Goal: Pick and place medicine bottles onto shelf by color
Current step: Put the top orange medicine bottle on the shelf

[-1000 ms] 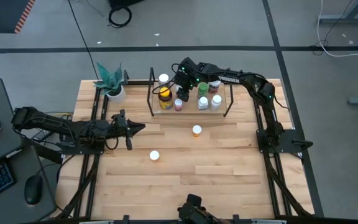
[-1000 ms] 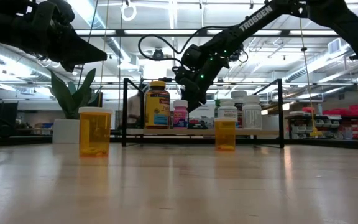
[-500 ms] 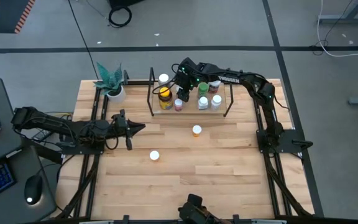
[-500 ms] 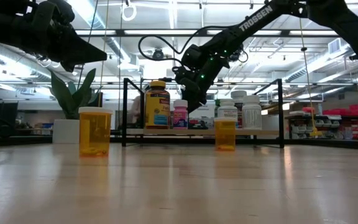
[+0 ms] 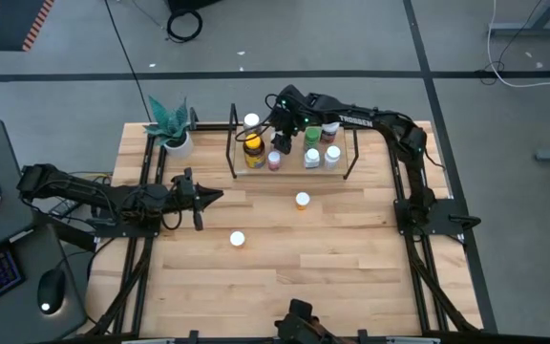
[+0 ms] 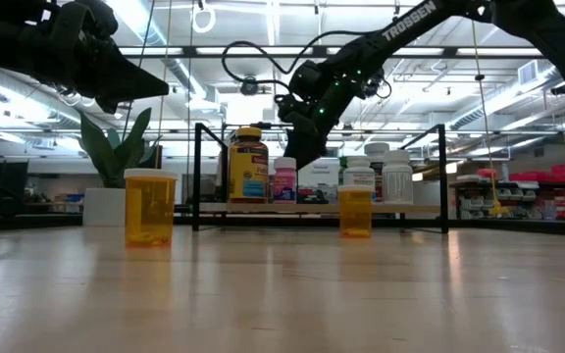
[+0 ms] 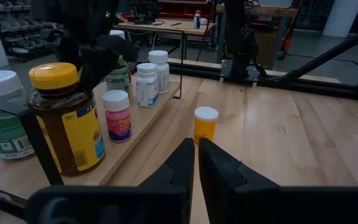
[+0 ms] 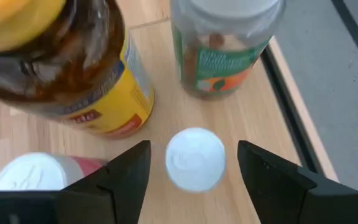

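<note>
The shelf (image 5: 292, 164) stood at the table's twelve o'clock edge, crowded: the big amber bottle (image 8: 61, 68) with its yellow lid, a green-labelled bottle (image 8: 225, 46), a pink bottle (image 8: 36, 171) and, between them, a small white-capped bottle (image 8: 196, 158).

The likeliest trouble was a knock. The right gripper (image 8: 194, 168) hung over the shelf's left half with its fingers spread and empty. The neighbours stood close at about six, nine and ten o'clock of the small bottle, so a finger (image 8: 120, 177) swinging wide could tip one.

The white cap sat directly below the gap, centred between the fingers and touching neither.

Two orange bottles (image 5: 302, 200) (image 5: 238, 239) waited on open table. The left gripper (image 5: 208, 198) idled at nine o'clock, fingers closed on nothing.
</note>
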